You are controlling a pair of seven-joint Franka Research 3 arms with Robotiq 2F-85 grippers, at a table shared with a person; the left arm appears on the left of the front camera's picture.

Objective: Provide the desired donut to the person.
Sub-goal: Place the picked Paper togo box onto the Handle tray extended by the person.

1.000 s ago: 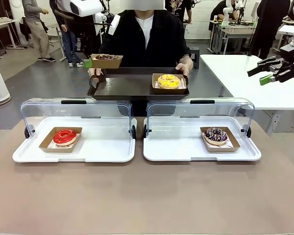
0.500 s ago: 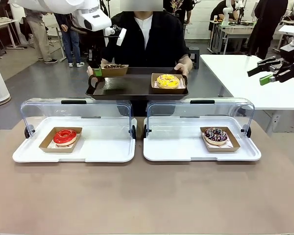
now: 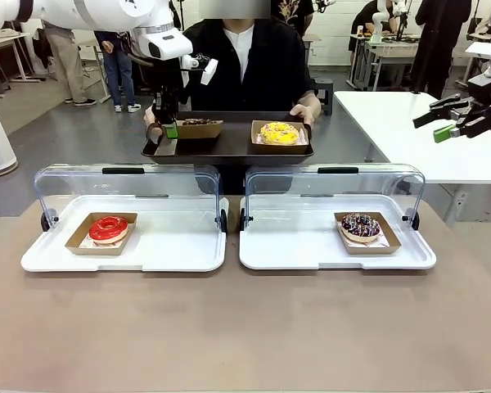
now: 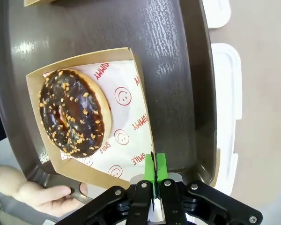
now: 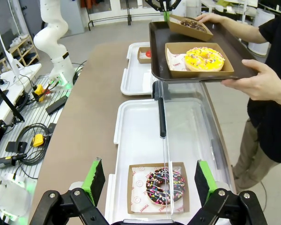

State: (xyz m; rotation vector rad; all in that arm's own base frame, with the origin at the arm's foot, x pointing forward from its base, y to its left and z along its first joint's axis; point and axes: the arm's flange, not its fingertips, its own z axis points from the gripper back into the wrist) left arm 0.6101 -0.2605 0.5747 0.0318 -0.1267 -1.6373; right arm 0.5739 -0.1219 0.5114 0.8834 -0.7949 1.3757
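Bright, even overhead lighting; soft shadows, glare on the dark tray (image 4: 178,70); wide-angle bending in wrist views

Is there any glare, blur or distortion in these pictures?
Front view: sharp, with light reflections on the clear lids. Left wrist view: bright glare on the dark tray. Right wrist view: wide-angle bending of the table edge, and the clear lid's edge crosses the sprinkled donut.

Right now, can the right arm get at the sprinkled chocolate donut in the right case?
Probably yes. The right gripper is open, and the case lid is raised behind the sprinkled chocolate donut, so nothing covers it.
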